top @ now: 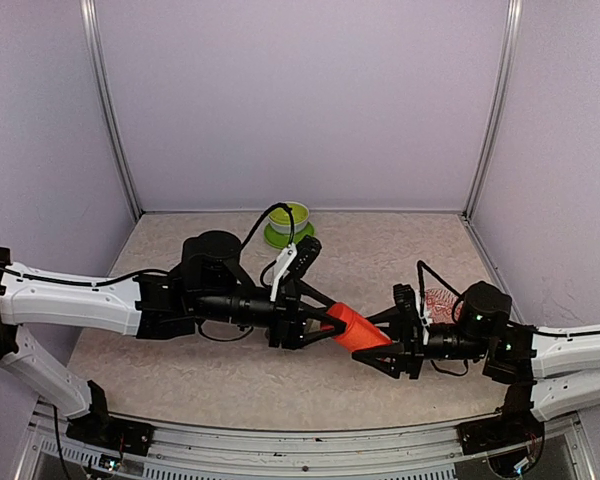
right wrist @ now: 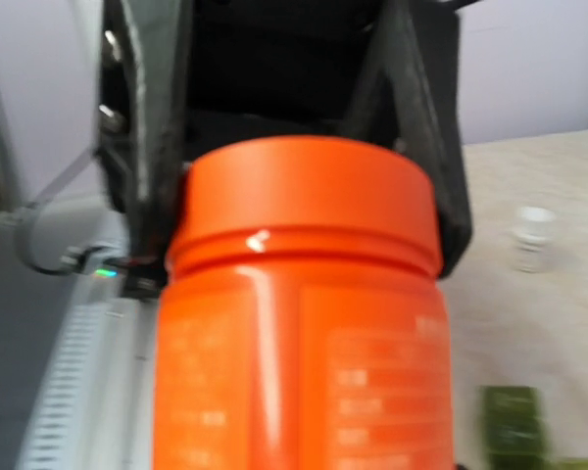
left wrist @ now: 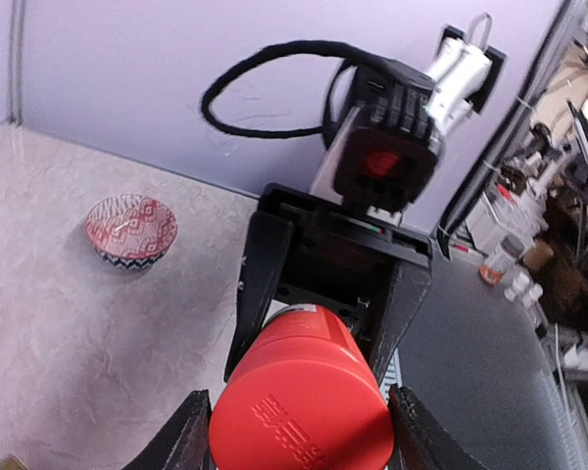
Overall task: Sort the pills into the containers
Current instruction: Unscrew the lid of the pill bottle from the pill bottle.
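A red bottle [top: 355, 328] hangs tilted above the table, between my two grippers. My left gripper [top: 325, 322] is shut on its cap [left wrist: 304, 411], one black finger [left wrist: 181, 436] on each side. My right gripper [top: 385, 345] is shut on the bottle's body [right wrist: 294, 333], which fills the right wrist view. A piece of the dark green containers [right wrist: 512, 421] shows on the table at the lower right of that view. No pills are in view.
A red-and-white patterned bowl [left wrist: 131, 230] sits on the table behind my right arm [top: 480, 320]. A lime-green bowl on a saucer [top: 288, 222] stands at the back wall. A small white bottle [right wrist: 534, 235] stands on the table.
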Action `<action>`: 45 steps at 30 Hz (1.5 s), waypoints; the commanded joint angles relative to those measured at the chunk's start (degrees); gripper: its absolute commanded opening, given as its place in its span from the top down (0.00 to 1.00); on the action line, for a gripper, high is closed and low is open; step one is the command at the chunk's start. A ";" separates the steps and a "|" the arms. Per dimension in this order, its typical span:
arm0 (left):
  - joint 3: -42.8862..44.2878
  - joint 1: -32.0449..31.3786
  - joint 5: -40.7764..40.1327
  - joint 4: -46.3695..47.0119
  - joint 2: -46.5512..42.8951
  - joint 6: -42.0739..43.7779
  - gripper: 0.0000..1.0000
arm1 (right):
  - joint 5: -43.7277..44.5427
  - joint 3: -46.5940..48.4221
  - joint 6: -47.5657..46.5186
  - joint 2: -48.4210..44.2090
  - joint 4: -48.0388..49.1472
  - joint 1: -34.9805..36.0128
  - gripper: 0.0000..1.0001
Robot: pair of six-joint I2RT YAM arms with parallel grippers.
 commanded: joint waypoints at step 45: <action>-8.22 -1.01 9.94 35.58 3.41 -7.08 0.01 | -0.56 -0.45 12.87 8.57 23.12 3.00 0.79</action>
